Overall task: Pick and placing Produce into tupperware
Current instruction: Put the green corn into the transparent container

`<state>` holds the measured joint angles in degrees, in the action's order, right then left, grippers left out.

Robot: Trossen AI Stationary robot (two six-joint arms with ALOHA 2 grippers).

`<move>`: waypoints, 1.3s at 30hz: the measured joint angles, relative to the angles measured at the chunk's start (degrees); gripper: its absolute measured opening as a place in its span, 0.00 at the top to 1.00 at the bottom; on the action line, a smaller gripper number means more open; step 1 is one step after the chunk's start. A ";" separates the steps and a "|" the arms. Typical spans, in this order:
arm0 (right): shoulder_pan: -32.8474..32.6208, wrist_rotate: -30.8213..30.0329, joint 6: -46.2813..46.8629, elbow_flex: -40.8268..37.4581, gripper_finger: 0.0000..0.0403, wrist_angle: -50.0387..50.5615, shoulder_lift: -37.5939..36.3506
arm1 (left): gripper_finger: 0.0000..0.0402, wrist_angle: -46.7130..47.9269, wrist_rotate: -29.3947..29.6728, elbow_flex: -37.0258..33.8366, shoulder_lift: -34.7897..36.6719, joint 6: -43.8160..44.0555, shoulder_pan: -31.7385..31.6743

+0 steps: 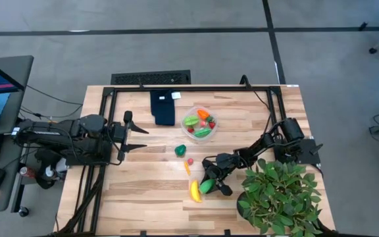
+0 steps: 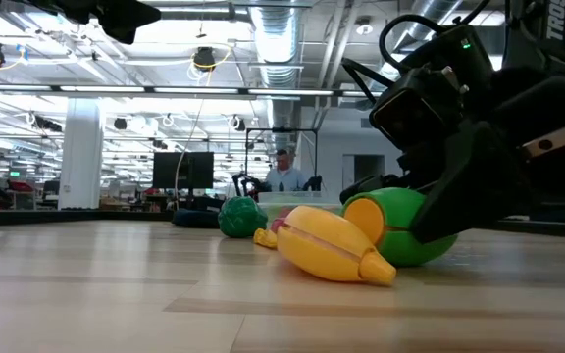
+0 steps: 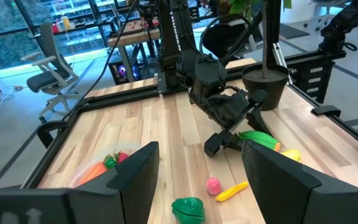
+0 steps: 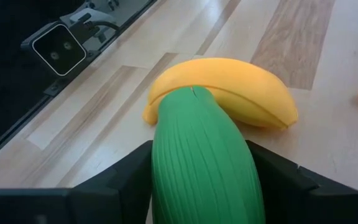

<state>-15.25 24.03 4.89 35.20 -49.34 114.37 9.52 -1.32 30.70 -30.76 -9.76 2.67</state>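
The round clear tupperware (image 1: 211, 129) stands mid-table with several produce pieces inside. On the wood near it lie a green leafy piece (image 1: 180, 150), a red strawberry (image 1: 190, 160) and a small yellow piece (image 1: 187, 169). The yellow banana (image 1: 194, 191) lies toward the near edge. My right gripper (image 1: 210, 185) is low beside the banana, shut on a ribbed green piece (image 4: 204, 162) with an orange end (image 2: 363, 218). My left gripper (image 1: 143, 139) hovers open left of the tupperware, touching nothing. My right gripper pinches the ribbed green piece by its two long sides (image 4: 166, 168) between its fingers (image 4: 120, 180). The fingers come slanting down from the table's far right and lie along the piece. The piece's free end (image 4: 188, 96) is against the banana (image 4: 241, 93). I cannot tell whether it is off the wood.
A leafy potted plant (image 1: 281, 194) stands at the table's near right corner, close behind my right arm. A dark blue folded cloth (image 1: 164, 107) lies at the far edge beside the tupperware. Black frame rails (image 1: 101, 131) run along the table's sides. Bare wood spreads across the near left.
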 joint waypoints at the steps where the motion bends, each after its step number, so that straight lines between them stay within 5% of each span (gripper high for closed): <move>1: 0.02 0.00 0.00 0.00 0.47 0.00 0.00 | 0.44 0.02 0.00 0.00 0.00 0.00 -0.01; 16: 1.18 3.47 0.28 -0.20 0.46 2.92 -2.74 | 0.44 0.00 0.02 0.00 0.00 0.00 0.01; 39: 8.52 2.90 -8.46 -0.08 0.46 26.19 -25.41 | 0.44 0.00 -1.33 0.00 0.02 -0.39 0.01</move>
<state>-6.73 26.93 -3.57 35.12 -23.15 88.96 9.52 -2.66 30.70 -30.74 -10.15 2.68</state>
